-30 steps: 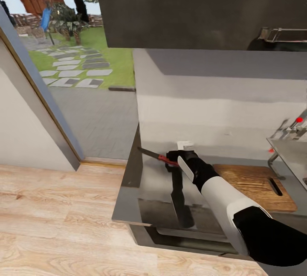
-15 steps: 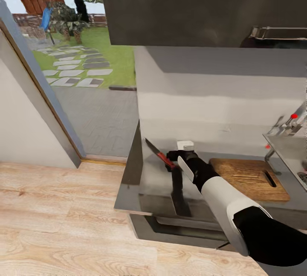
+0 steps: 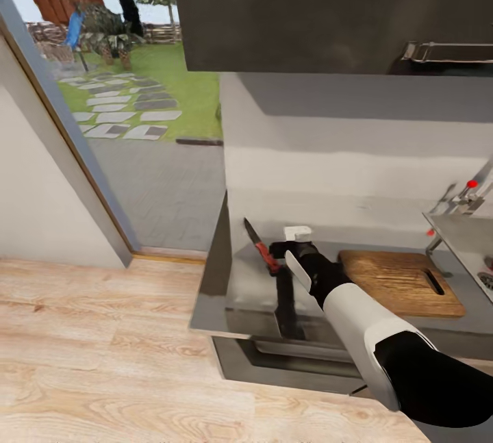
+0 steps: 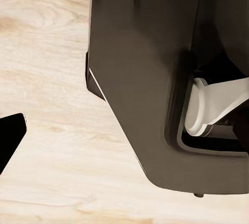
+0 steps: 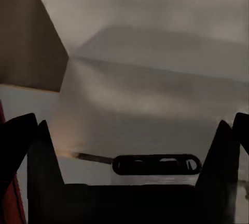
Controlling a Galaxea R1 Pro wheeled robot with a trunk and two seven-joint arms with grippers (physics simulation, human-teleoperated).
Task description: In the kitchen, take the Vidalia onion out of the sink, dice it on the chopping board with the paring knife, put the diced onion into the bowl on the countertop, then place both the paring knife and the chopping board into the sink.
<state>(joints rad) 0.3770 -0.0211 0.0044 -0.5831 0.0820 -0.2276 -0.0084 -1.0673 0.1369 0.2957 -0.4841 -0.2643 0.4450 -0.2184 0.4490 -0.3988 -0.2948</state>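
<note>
Nearest to us, the right arm reaches out over the front of the bench [image 3: 233,296], that glossy dark grey countertop, and the right gripper [image 3: 282,251] sits at the end of it, open, with the paring knife [image 3: 261,247] outside its fingers. The red-orange handle is beside the gripper, the dark pointed blade lies on the countertop, pointing toward the back wall and a little left. In the right wrist view a sliver of red shows beside one dark finger [image 5: 44,161], on the outside, so the handle isn't held.

My read on the handling: this knife is light, slim and stiff, with a smooth handle that could swivel in a two-finger pinch, so a hold around the middle of the handle, well back from the blade, looks the safest. It has turned a little on the countertop beside the gripper.

Just beyond the gripper, to its right along the bench, lies the chopping board [image 3: 401,280], flat, bare, slot handle toward the sink. It looks rigid and heavier than the knife; the slot end or a long edge seems the place to take it.

Further right, the sink [image 3: 465,237] rim with the red knob [image 3: 472,184] at the tap.

The left wrist view looks down at pale wooden floor [image 4: 46,146] and a dark body; I cannot tell how the left gripper stands.
</note>
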